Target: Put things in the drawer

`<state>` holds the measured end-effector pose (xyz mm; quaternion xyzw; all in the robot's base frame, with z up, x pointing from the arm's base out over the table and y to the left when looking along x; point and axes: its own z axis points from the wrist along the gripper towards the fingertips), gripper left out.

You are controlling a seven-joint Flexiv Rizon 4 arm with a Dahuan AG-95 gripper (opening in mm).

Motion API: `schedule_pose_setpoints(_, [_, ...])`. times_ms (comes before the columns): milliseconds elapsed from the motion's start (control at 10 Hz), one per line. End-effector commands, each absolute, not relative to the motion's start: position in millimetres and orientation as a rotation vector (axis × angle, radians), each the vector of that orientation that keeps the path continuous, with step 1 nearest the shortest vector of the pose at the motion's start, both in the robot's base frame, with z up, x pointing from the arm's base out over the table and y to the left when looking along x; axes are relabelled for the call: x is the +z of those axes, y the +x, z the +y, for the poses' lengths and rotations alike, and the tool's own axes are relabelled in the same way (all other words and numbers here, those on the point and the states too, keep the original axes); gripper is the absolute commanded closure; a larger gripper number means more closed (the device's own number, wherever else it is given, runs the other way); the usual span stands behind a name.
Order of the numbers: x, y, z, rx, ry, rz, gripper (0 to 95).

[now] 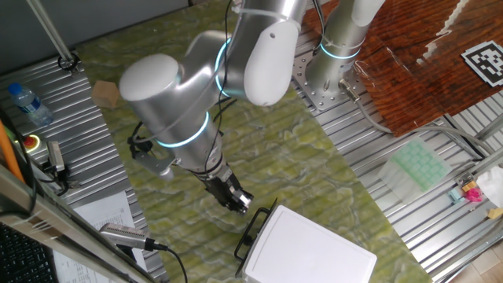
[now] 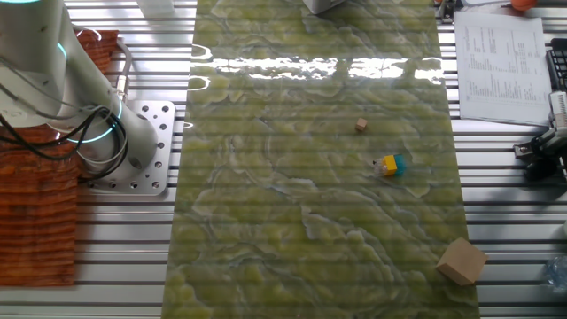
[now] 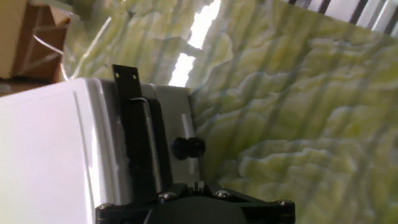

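The white box-like cabinet (image 1: 310, 250) stands at the near end of the green mat. Its drawer front (image 3: 169, 115) looks flush with the cabinet, and no tray slides out. The thin black wire handle (image 1: 253, 229) sticks out toward my gripper (image 1: 238, 201), which hangs low just beside it. In the hand view the handle (image 3: 147, 134) runs along a black strip (image 3: 132, 130), with a black knob (image 3: 188, 147) to the right. The jaws are shut and hold nothing. A small yellow-and-blue item (image 2: 388, 165) and a tiny wooden cube (image 2: 361, 126) lie on the mat. No lemon-shaped toy is in view.
A cardboard-coloured block (image 2: 461, 260) sits at the mat's edge; it also shows in one fixed view (image 1: 106, 93). A clear water bottle (image 1: 27, 102) lies on the slatted table. A pale green gridded tray (image 1: 420, 165) rests to the right. Papers (image 2: 498, 62) and the arm's base (image 2: 142, 151) flank the mat.
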<state>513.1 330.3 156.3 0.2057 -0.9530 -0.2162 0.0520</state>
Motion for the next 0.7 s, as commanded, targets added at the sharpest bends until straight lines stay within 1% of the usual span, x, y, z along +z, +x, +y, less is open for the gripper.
schedule_pose_setpoints(100, [155.4,510.5,339.4,-0.673,0.611,-2.896,95.0])
schedule_pose_setpoints(700, [157.4,506.4,348.2,-0.674,0.596,-2.896,95.0])
